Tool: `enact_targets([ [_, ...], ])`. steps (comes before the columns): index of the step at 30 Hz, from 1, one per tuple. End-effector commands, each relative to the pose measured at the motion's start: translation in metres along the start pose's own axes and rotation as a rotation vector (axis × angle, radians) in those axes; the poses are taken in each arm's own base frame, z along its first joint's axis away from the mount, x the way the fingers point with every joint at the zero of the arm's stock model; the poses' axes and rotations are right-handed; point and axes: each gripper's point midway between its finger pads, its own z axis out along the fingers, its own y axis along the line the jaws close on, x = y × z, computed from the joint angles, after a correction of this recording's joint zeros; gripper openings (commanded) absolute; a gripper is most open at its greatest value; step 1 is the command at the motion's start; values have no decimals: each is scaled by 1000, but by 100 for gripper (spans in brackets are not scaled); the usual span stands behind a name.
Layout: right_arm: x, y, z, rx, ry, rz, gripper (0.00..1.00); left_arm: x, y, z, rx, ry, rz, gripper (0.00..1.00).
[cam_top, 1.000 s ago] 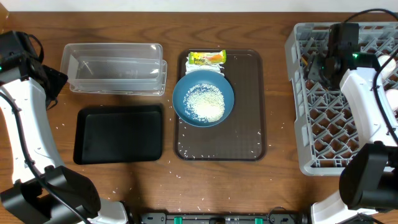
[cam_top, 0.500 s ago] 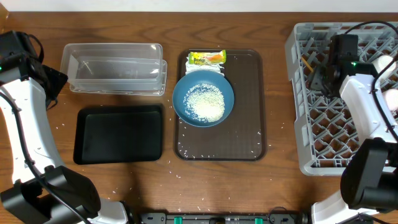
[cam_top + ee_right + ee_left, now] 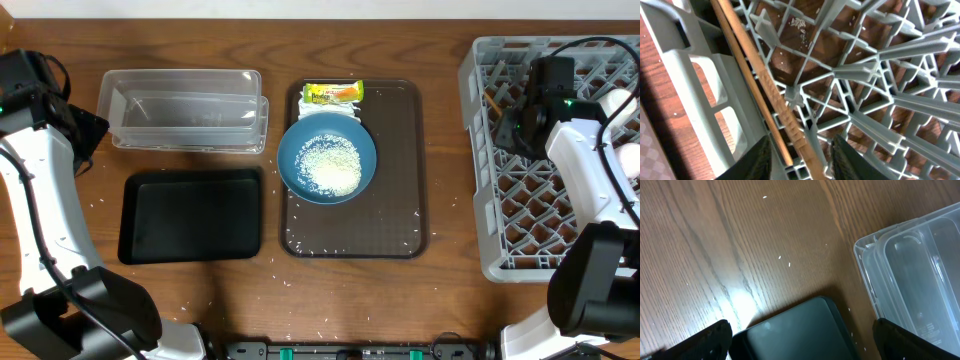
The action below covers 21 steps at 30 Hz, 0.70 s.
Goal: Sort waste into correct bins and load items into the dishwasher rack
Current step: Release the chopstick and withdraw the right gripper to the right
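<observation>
A wide dark-blue bowl [image 3: 326, 160] holding white rice [image 3: 331, 167] sits on the dark-brown serving tray [image 3: 400, 200]. The yellow-green snack wrapper [image 3: 333, 93] lies at the tray's far edge, with a bit of white napkin [image 3: 345, 112] between it and the bowl. My right gripper [image 3: 512, 125] hangs over the left part of the light-grey rack [image 3: 480, 200]. In the right wrist view its fingers [image 3: 801, 162] are apart, with the wooden chopsticks [image 3: 771, 97] lying in the rack [image 3: 865, 65] between them. My left gripper [image 3: 802, 345] is open and empty over the black tray's corner [image 3: 800, 325].
The clear tub [image 3: 185, 108] stands at the back left, the black tray [image 3: 190, 214] in front of it. Loose rice grains dot the serving tray and the table [image 3: 300, 270]. Pale rounded items [image 3: 622, 100] sit at the rack's right edge.
My right arm has shifted a little toward the front over the rack's left part. The left arm and the bowl have not moved.
</observation>
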Motion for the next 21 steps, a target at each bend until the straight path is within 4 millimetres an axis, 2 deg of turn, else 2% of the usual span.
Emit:
enact_targets([
  [1, 3, -4, 3, 1, 14, 10, 33, -3, 1, 0, -7, -7, -8, 93],
  [7, 4, -4, 1, -4, 21, 10, 21, -3, 1, 0, -7, -7, -8, 93],
  [15, 11, 8, -9, -83, 44, 9, 20, -3, 1, 0, -7, -7, -8, 93],
  [18, 7, 12, -26, -120, 14, 18, 25, -3, 1, 0, -7, -7, -8, 93],
  [21, -3, 13, -53, -150, -64, 29, 31, -3, 1, 0, -7, -7, -8, 93],
])
